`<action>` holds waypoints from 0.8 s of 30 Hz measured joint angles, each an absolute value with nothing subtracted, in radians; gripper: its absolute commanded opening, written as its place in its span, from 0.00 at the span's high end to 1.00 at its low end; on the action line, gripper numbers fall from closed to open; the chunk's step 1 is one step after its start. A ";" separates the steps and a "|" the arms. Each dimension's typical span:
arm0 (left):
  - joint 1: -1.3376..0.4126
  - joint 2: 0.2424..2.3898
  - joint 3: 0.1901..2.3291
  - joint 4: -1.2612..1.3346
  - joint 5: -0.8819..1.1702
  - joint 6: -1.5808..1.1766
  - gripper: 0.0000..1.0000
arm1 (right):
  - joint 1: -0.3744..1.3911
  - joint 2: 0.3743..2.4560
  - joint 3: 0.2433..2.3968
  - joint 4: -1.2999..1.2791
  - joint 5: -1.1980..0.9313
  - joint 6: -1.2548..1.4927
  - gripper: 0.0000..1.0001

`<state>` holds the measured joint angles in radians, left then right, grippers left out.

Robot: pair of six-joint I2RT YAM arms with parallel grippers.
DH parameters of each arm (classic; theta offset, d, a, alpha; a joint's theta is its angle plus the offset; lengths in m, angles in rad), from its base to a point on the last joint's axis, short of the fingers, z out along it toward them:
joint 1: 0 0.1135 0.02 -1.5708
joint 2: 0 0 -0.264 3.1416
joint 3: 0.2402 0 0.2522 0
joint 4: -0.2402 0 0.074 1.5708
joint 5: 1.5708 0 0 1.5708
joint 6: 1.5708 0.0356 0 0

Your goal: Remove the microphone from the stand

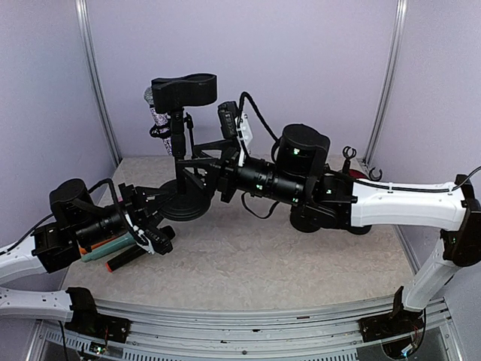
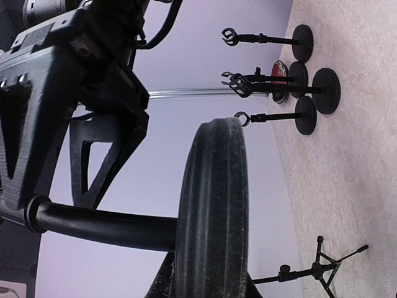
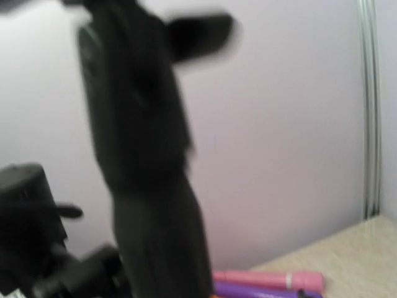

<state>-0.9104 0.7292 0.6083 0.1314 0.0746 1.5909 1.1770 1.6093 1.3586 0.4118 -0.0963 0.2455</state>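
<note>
The black stand (image 1: 178, 150) rises from a round base (image 1: 184, 204) held in the air above the table, and a broad black piece (image 1: 184, 90) caps it. A microphone (image 1: 155, 110) with a grey head and sparkly body leans at its upper left, by a ring on the pole. My left gripper (image 1: 161, 218) is shut on the base rim; in the left wrist view the base (image 2: 211, 211) fills the centre, edge on. My right gripper (image 1: 197, 162) is at the pole, mid-height. Its wrist view shows a blurred black shape (image 3: 142, 155), so its jaws cannot be read.
Teal and orange-tipped microphones (image 1: 113, 252) lie under my left arm. Pink (image 3: 270, 279) and purple microphones lie on the table by the left wall. Several small ring-topped stands (image 2: 313, 93) stand at the back right, and a small tripod (image 2: 319, 270) stands nearby.
</note>
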 measured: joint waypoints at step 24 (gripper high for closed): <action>-0.839 0.835 0.647 0.011 0.017 1.538 0.01 | 1.147 1.718 1.290 0.508 0.224 0.158 1.00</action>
<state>-0.8394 0.8349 0.6472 0.0113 0.0174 1.5375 1.1473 1.7184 1.2900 0.5079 0.2245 0.1581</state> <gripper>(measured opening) 0.987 0.188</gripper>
